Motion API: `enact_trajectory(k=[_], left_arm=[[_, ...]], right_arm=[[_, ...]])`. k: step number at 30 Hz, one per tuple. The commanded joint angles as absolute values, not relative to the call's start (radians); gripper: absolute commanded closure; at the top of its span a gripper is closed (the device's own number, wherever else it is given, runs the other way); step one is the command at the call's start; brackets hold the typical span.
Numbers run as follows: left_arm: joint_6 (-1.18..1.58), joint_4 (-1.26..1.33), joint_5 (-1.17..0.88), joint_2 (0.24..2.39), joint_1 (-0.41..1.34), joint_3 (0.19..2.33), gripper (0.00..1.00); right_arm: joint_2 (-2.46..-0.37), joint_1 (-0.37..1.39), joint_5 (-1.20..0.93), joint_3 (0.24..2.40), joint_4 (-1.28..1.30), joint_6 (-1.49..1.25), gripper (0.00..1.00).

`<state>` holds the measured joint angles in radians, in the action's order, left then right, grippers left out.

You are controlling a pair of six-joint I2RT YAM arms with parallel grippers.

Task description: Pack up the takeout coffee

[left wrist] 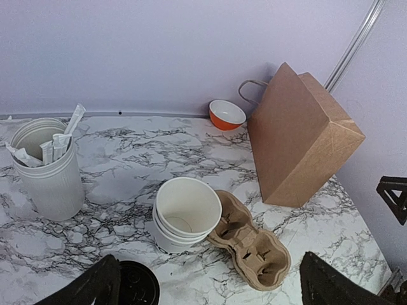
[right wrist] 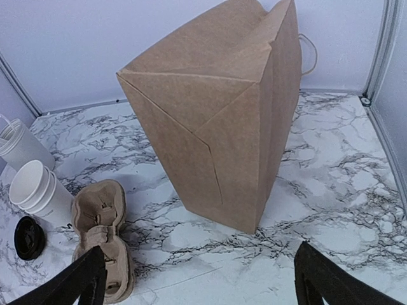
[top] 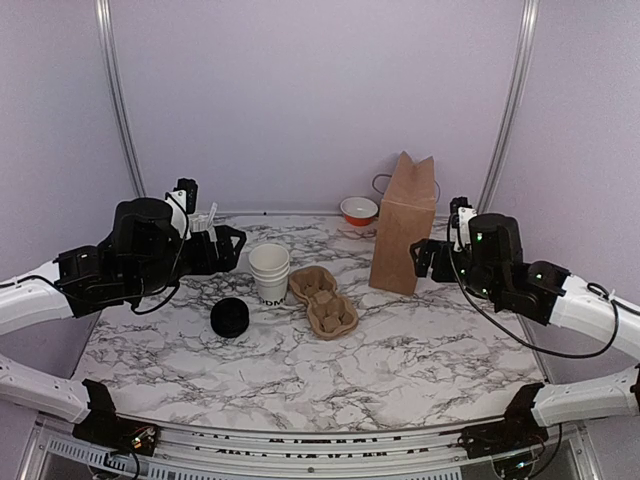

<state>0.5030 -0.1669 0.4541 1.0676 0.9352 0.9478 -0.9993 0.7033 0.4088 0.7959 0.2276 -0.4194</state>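
Note:
A stack of white lidless paper cups (top: 269, 274) with dark lettering stands mid-table, also in the left wrist view (left wrist: 186, 213) and the right wrist view (right wrist: 39, 190). A black lid (top: 230, 318) lies apart on the marble to its left, also in the left wrist view (left wrist: 137, 284). No cup with a lid on it shows. My left gripper (top: 226, 247) is open and empty, raised in front and left of the cups (left wrist: 210, 287). My right gripper (top: 424, 258) is open and empty, just right of the brown paper bag (top: 403, 225), with its fingers wide apart (right wrist: 198, 286).
A two-cup cardboard carrier (top: 322, 300) lies right of the cups. The paper bag (right wrist: 222, 121) stands upright at the back right. An orange bowl (top: 359, 210) sits by the back wall. A taller white holder with wrapped utensils (left wrist: 51, 171) stands at the back left.

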Motion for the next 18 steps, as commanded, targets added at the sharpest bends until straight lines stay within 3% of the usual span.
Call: enact_trajectory(k=[1, 18], left_arm=[[0.470, -0.130, 0.453, 1.080, 0.922, 0.978, 0.01], [0.503, -0.334, 0.351, 1.144, 0.853, 1.080, 0.01]], right_arm=[[-1.017, 0.696, 0.450, 0.855, 0.277, -0.436, 0.00], [-1.023, 0.696, 0.343, 0.838, 0.246, -0.463, 0.00]])
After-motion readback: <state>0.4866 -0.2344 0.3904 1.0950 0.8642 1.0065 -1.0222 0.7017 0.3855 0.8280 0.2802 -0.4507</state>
